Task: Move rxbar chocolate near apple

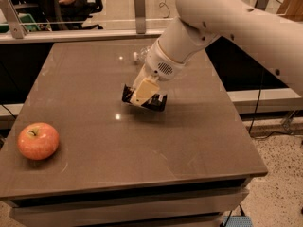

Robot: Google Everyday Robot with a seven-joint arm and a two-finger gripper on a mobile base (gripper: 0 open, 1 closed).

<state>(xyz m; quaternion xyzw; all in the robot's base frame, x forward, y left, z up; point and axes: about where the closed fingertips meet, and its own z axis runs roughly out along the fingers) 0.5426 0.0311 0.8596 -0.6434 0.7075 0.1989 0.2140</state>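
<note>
Apple (38, 140) sits near the front left corner of the worktop (189, 141), stem dimple facing up. Well apart from it, around mid-worktop, the rxbar chocolate (159, 102) is pinched across its middle by the claw (143, 94) (one beige finger lies over the black wrapper). The white arm (227, 22) reaches in from the right.

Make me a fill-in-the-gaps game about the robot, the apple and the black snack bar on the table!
1. The robot's hand grips the rxbar chocolate, whose wrapper is ____.
2. The apple has a short ____ in the dimple on top.
3. The clear water bottle lies ____ the robot's arm, on the far part of the table.

Missing words: black; stem; behind.
</note>
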